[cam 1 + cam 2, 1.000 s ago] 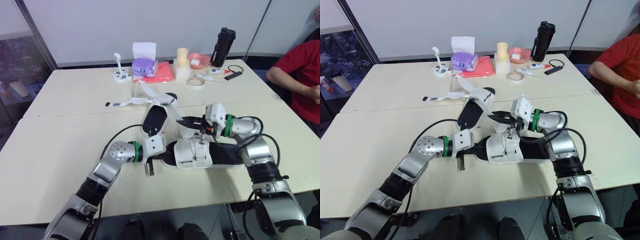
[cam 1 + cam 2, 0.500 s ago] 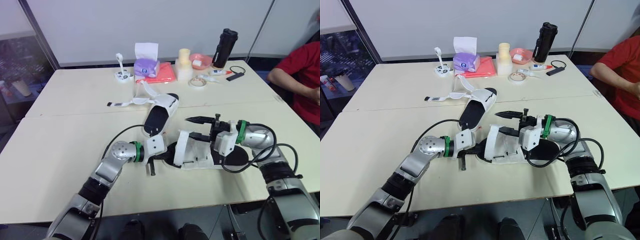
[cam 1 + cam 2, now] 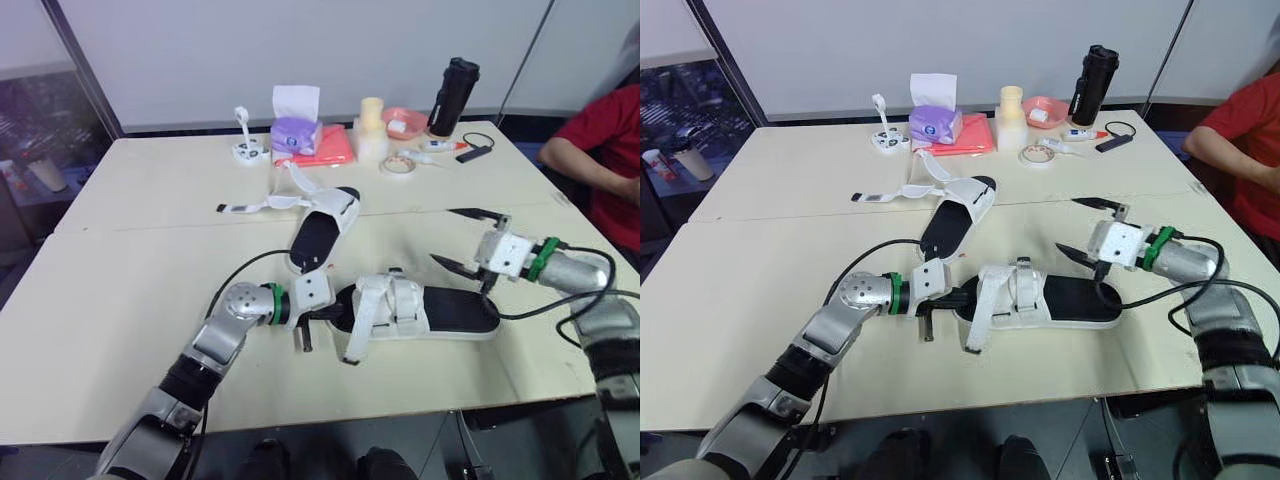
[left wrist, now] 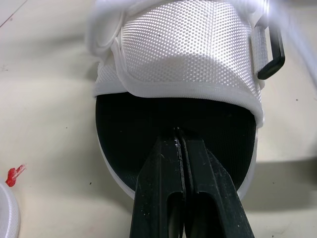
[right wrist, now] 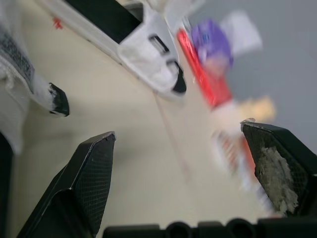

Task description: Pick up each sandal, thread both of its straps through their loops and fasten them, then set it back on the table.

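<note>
The near sandal (image 3: pixel 420 310) lies flat on the table (image 3: pixel 120 290) in front of the robot, toe toward its left arm and heel toward its right. The left gripper (image 4: pixel 179 136) has its fingers closed tight against each other, tips resting on the toe end of the black footbed. Nothing can be seen pinched between them, so this reads as pinning the sandal down, not holding it. The right gripper (image 3: pixel 443 235) hovers spread wide and empty beyond the heel end, apart from the sandal. Two white straps (image 3: pixel 390 300) cross the forefoot. One strap tail (image 3: pixel 352 345) hangs loose over the near edge onto the table, so that fastening looks unfinished. A black loop (image 4: pixel 271 54) sits at the side of the mesh upper. The far sandal (image 3: pixel 320 230) lies further back with its straps (image 3: pixel 265 203) splayed open, apparently untouched. In my judgement the sandal is light, with a sole that should hold its shape but flex under load. The woven straps are soft and floppy and will sag or twist unless taken close to the free end. The best hold is probably the sole edge at toe or heel, to steady it. The loose tail would then be pinched near its tip and fed to the loop. With so little weight, the sandal is likely to slide on the smooth table if a strap is pulled while nothing holds it down.
</note>
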